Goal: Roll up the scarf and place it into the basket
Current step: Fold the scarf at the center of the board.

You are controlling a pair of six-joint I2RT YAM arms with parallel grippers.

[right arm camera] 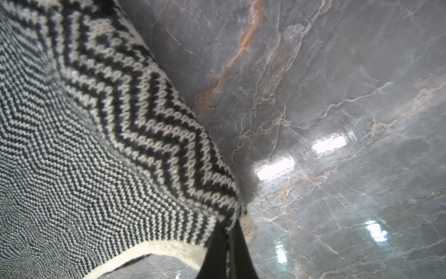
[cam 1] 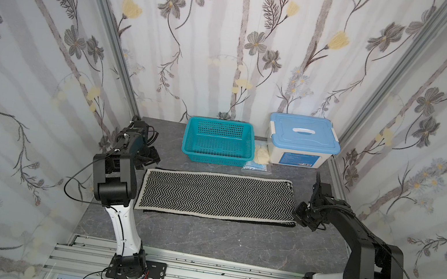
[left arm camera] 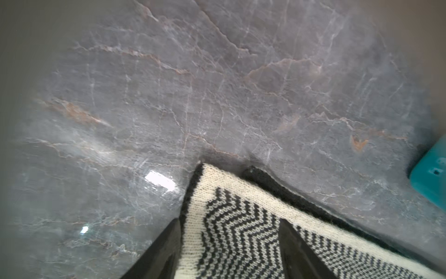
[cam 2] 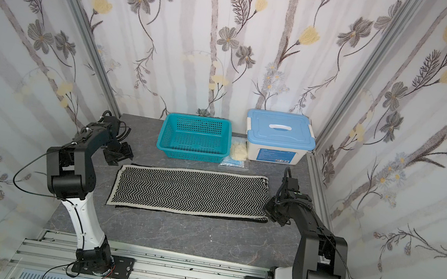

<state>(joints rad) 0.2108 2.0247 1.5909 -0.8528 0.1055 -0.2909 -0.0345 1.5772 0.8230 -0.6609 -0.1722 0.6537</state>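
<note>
The scarf (cam 1: 219, 195) lies flat across the middle of the grey marble table, zigzag side up, seen in both top views (cam 2: 192, 191). Behind it stands the teal basket (cam 1: 215, 157), with nothing in it. My left gripper (cam 1: 150, 160) is at the scarf's far left corner. In the left wrist view its fingers (left arm camera: 166, 244) stand well apart, with the cream-edged corner (left arm camera: 231, 217) lying unbunched between them. My right gripper (cam 1: 301, 218) is at the near right corner. The right wrist view shows it (right arm camera: 226, 228) shut on the scarf's edge (right arm camera: 169, 154), which is raised off the table.
A white box with a light blue lid (cam 1: 302, 140) stands at the back right beside the basket. A pale yellow cloth lump (cam 1: 262, 154) and a clear bag with blue contents (cam 1: 255, 167) lie between them. Flowered walls close three sides; an aluminium rail (cam 1: 209, 277) runs along the front.
</note>
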